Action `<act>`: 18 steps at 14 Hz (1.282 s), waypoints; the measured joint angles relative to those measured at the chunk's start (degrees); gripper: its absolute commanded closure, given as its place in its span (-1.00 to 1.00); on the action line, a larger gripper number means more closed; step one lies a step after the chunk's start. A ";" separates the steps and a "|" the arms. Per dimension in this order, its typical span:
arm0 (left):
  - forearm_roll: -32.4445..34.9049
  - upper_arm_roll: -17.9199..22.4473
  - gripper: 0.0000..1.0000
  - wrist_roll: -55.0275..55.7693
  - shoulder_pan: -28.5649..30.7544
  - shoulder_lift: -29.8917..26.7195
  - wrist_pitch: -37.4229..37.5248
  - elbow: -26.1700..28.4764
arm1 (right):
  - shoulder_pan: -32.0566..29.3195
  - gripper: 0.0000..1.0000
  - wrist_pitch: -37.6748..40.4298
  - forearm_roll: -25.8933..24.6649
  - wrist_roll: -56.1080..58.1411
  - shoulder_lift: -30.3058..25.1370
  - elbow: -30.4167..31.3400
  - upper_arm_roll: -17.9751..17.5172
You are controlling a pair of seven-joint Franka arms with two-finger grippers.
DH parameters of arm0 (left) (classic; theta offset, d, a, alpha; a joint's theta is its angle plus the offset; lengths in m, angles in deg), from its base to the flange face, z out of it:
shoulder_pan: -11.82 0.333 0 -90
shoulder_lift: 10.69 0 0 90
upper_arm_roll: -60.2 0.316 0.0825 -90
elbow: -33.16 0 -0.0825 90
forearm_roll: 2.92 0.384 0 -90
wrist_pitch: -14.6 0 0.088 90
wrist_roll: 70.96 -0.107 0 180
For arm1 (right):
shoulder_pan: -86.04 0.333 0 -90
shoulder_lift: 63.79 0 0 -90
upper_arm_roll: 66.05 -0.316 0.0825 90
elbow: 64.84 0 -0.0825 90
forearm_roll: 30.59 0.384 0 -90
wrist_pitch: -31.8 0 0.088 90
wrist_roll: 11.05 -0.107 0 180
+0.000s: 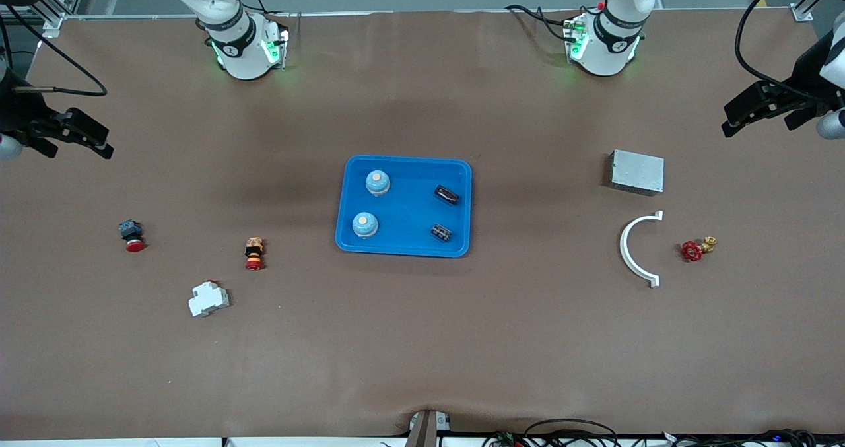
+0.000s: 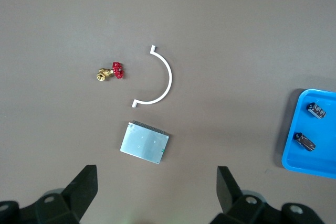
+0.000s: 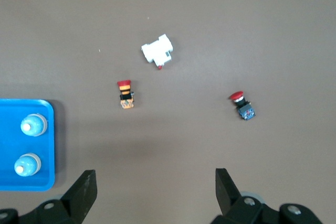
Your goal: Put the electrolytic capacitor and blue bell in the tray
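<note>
The bright-blue tray (image 1: 404,243) lies at the table's middle. In it sit two pale-blue bells (image 1: 377,182) (image 1: 364,224) toward the right arm's end and two black electrolytic capacitors (image 1: 447,195) (image 1: 441,232) toward the left arm's end. The left wrist view shows the tray's edge (image 2: 294,162) with both capacitors (image 2: 316,110) (image 2: 305,142). The right wrist view shows the tray's corner (image 3: 48,145) with both bells (image 3: 33,125) (image 3: 27,164). My left gripper (image 1: 746,118) is open and empty, high over the left arm's end. My right gripper (image 1: 82,137) is open and empty, high over the right arm's end.
A grey metal box (image 1: 636,171), a white curved bracket (image 1: 635,249) and a red-handled brass valve (image 1: 696,248) lie toward the left arm's end. Two red push buttons (image 1: 131,235) (image 1: 254,253) and a white breaker (image 1: 208,298) lie toward the right arm's end.
</note>
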 measured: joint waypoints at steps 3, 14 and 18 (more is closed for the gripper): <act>0.00 0.00 -1.00 0.00 0.02 0.06 0.00 0.00 | 0.00 -1.00 3.56 0.01 0.00 3.14 -4.98 0.01; -2.08 0.52 -1.00 -7.40 0.36 0.20 -0.54 0.08 | -0.15 -1.00 8.03 -0.44 -0.03 6.39 -9.16 0.53; -2.89 0.74 -1.00 -7.72 0.99 0.47 -0.52 0.13 | -0.15 -1.00 8.03 -0.44 -0.03 6.39 -9.16 0.53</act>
